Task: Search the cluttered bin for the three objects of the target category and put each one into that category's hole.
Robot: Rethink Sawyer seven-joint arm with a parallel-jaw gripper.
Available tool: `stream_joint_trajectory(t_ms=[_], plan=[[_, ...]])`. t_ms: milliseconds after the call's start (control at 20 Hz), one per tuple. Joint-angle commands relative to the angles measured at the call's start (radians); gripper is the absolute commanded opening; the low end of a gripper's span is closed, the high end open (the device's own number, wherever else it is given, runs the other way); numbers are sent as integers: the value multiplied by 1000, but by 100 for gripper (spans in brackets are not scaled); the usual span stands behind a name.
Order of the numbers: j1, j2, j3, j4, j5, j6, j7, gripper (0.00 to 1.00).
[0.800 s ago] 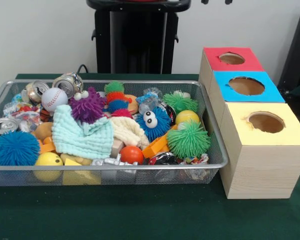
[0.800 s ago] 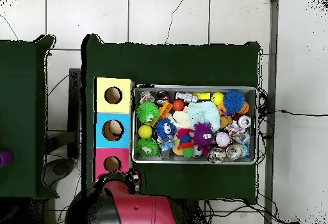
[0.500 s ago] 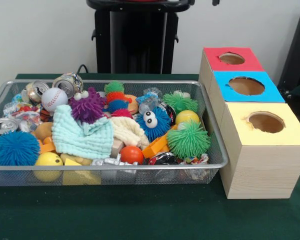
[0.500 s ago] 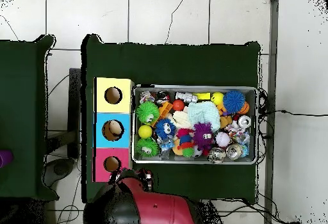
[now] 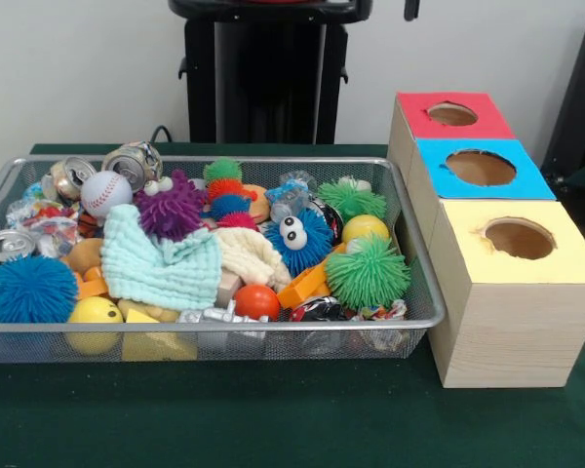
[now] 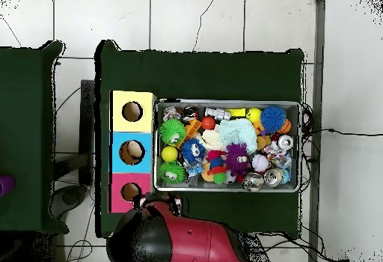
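The cluttered bin [image 5: 424,317] is a silver wire-mesh tray heaped with toys; it also shows in the overhead view [image 6: 227,102]. In it lie a baseball [image 5: 105,192], a purple spiky toy with eyes [image 5: 171,210], a blue fuzzy toy with eyes [image 5: 297,242], a green spiky ball [image 5: 368,272], a teal cloth [image 5: 161,265] and crushed cans [image 5: 135,161]. Beside the bin stand three wooden boxes with round holes: red top [image 5: 414,122], blue top [image 5: 531,180], yellow top [image 5: 565,263]. Only a dark tip of my gripper [image 5: 409,8] shows, at the top edge, behind the boxes and above them.
The black pedestal [image 5: 268,78] stands behind the bin. In the overhead view my red and black arm [image 6: 187,236] sits at the table's edge, beside the red box [image 6: 117,184] and the bin's corner. Dark green cloth [image 5: 273,419] covers the table.
In the overhead view the arm has swung right, from beside the red box toward the bin's near edge. In the front view the gripper's tip has shifted along the top edge.
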Motion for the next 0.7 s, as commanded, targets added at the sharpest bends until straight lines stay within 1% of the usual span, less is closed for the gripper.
stream_joint_trajectory(t_ms=[50,100,150,350,450,600,650,700], plan=[[-22,67,103,6,-16,-32,15,100],[-9,87,95,-15,-36,-12,32,100],[16,125,73,-54,-72,36,65,100],[75,213,26,-142,-116,79,140,100],[91,239,16,-156,-120,96,150,100],[93,270,8,-155,-118,61,149,100],[97,280,-3,-159,-129,56,151,100],[91,276,-13,-158,-135,54,145,100]])
